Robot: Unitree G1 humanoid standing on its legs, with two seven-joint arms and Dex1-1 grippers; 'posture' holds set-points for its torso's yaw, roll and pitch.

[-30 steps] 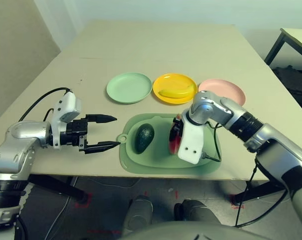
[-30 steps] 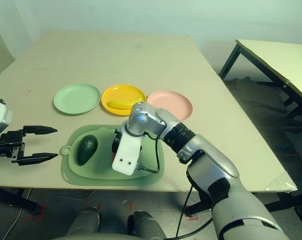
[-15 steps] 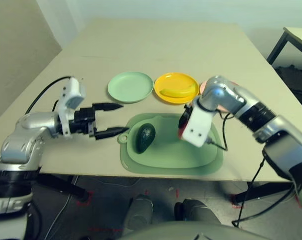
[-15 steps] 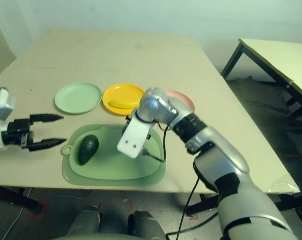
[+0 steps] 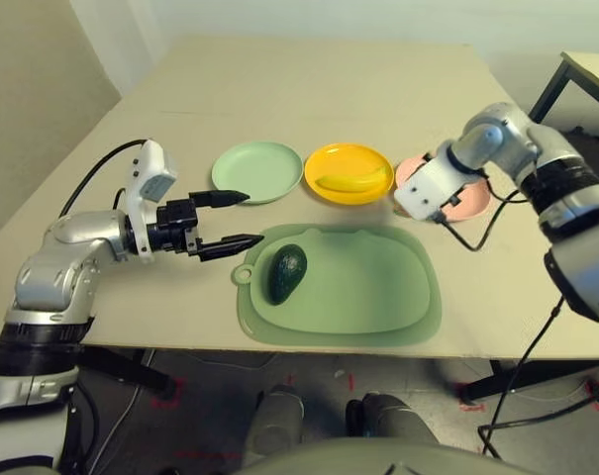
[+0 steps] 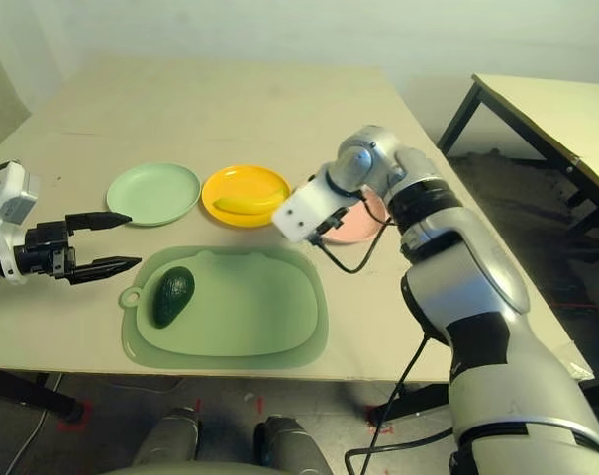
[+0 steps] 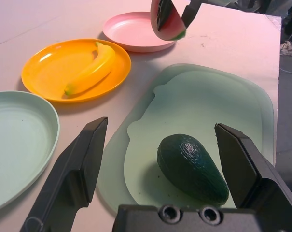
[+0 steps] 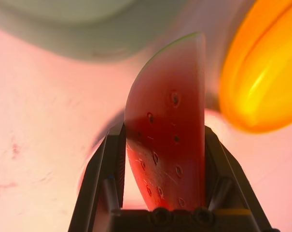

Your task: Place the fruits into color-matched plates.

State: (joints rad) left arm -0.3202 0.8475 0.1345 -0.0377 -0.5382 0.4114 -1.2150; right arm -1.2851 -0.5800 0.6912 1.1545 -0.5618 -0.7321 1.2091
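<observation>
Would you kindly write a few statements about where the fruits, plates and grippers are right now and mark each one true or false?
1. The banana lies in the yellow plate. True.
2. The avocado sits in the green plate. False: it lies on the green mat; that plate holds nothing.
3. The right gripper is shut on the watermelon wedge. True.
4. The wedge already rests flat in the pink plate. False: it is held in the air by the plate's near edge.
5. The left gripper grips the avocado. False: it is open, beside the mat.
</observation>
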